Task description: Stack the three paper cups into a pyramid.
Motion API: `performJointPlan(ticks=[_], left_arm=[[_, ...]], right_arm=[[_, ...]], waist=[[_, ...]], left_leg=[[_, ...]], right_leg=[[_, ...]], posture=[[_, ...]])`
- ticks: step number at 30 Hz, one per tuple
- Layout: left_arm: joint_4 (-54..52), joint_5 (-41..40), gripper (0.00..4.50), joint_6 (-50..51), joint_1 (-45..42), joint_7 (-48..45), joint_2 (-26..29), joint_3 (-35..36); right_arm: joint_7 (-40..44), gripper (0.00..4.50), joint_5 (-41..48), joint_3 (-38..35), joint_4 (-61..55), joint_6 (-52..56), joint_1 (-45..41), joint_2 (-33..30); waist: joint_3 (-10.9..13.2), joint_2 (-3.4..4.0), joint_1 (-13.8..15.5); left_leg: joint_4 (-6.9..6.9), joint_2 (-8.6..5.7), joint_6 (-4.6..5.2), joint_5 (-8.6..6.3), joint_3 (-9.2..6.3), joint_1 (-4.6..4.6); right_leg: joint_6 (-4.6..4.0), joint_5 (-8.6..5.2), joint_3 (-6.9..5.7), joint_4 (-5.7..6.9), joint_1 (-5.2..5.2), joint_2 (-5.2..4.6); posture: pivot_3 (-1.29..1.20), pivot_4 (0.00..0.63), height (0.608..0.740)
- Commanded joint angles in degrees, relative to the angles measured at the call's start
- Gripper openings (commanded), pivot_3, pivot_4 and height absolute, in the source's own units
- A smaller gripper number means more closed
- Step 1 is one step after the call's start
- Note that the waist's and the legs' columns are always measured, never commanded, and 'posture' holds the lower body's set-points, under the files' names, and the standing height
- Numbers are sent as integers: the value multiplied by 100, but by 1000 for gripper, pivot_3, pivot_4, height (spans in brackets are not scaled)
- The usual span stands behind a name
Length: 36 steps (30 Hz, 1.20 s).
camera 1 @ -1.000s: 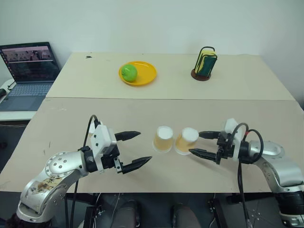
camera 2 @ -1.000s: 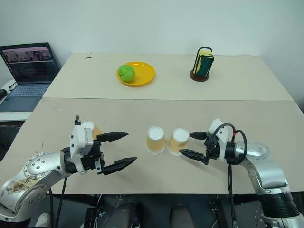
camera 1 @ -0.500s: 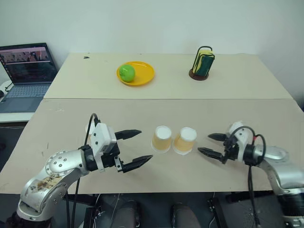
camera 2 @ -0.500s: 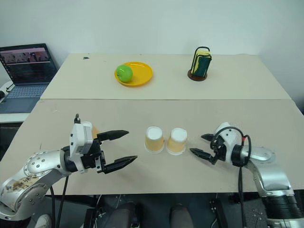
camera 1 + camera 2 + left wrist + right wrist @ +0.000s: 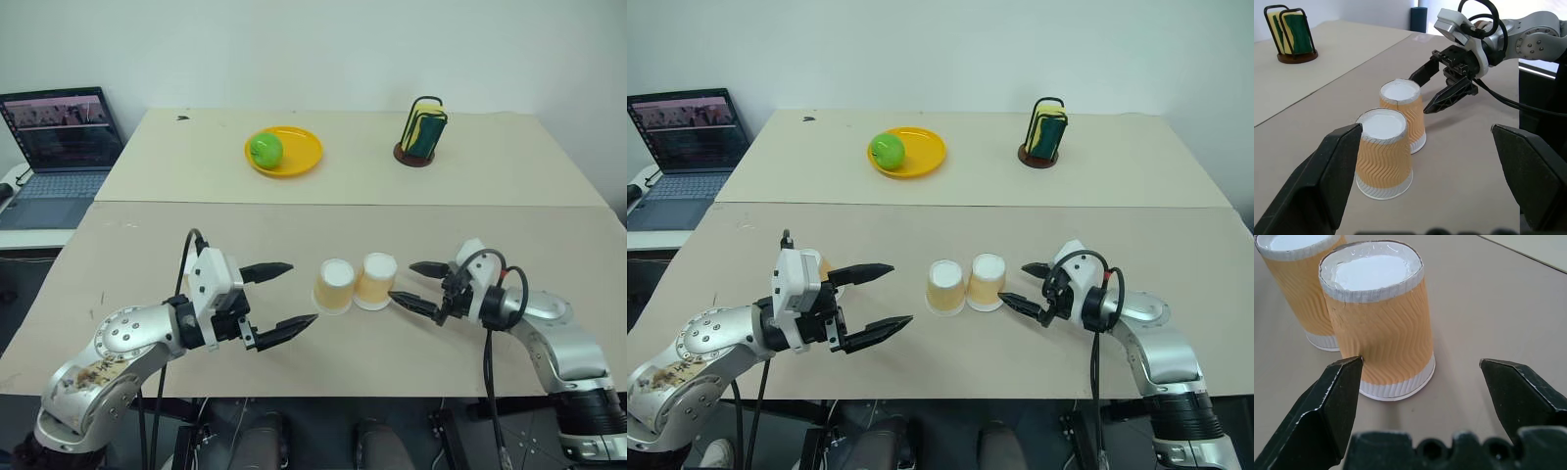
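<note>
base cups: two paper cups (image 5: pixel 335 286) (image 5: pixel 376 280) stand upside down, side by side and touching or almost touching, on the near worktop (image 5: pixel 294 230), in the middle between the two arms.
third cup: a bit of orange shows behind the left claw's white housing (image 5: pixel 826 267); i judge it is the third cup, on the worktop, but mostly hidden.
left claw: left claw (image 5: pixel 279 302) is spread wide and empty, to the left of the cups and apart from them.
right claw: right claw (image 5: pixel 409 284) is also wide and empty, just beside the right cup; one finger (image 5: pixel 1334 396) is very close to its wall, i cannot tell if it touches.
risk 1: the cups are light, so a finger that pushes from the side could slide the right cup or tip it, and spoil the base.
risk 2: the two cups must stay close; if a gap opens, the top cup will have poor support and may fall between.
risk 3: closing too hard could crush the thin paper wall.
risk 4: the left arm may knock the hidden cup when it moves.
</note>
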Motion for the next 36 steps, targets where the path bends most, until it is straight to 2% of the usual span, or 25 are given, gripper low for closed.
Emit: performJointPlan(ticks=[1, 14, 17, 21, 25, 29, 33, 36], left_arm=[[-227, -163, 4500, 71, -135, 87, 11, 81], [-235, -257, 4500, 207, -219, 165, 29, 69], [-130, -163, 4500, 74, -71, 45, 36, 110], [-80, 2, 4500, -75, 122, -15, 44, 166], [-91, 87, 4500, -155, 310, 75, -20, 280], [-93, 291, 4500, -286, 512, 303, -158, 382], [-8, 832, 4500, -414, 518, 1295, -784, 431], [-116, 1528, 4500, -727, 760, 1796, -1163, 206]], right_arm=[[48, 4460, 122, -172, -186, -3, -8, -78], [448, 4460, 342, -538, -491, 119, 572, -664], [434, 4460, 391, -890, -381, 96, 635, -875], [403, 4460, 607, -1716, -448, 255, 482, -1312], [432, 4460, 1830, -2447, -1345, 941, 281, -1447], [136, 4460, 2924, -2202, -2582, 1595, 357, -1285], [83, 4460, 2744, -1261, -3476, 1517, 730, -1143], [210, 4460, 2802, -1130, -3463, 1498, 711, -1245]], waist=[[0, 0, 0], [0, 0, 12], [0, 0, 13], [0, 1, 7], [0, 1, -6], [1, 0, -16], [1, -7, 40], [2, -8, 34]], left_leg=[[0, 0, 0, 0, 0, 0], [0, 0, 0, 0, 0, 0], [1, 0, 0, 0, 0, 0], [3, 0, 0, 0, 1, 0], [1, 3, 0, 0, 1, 0], [-3, 10, 0, 0, -4, 2], [0, 2, 0, 0, -5, 0], [20, -3, 10, -6, -7, -18]], right_leg=[[0, 0, 0, 0, 0, 0], [0, 0, 0, 0, 1, 0], [0, 0, 0, 1, 2, 0], [0, 0, 1, 1, 1, 0], [0, 0, 1, 0, 0, 2], [0, 0, 1, -2, 4, 3], [0, 0, -3, -4, 7, -10], [3, 2, -6, -4, -1, -19]], posture=[[0, 150, 735], [0, 150, 735], [0, 150, 735], [0, 150, 735], [0, 150, 735], [0, 150, 735], [0, 150, 735], [0, 150, 735]])
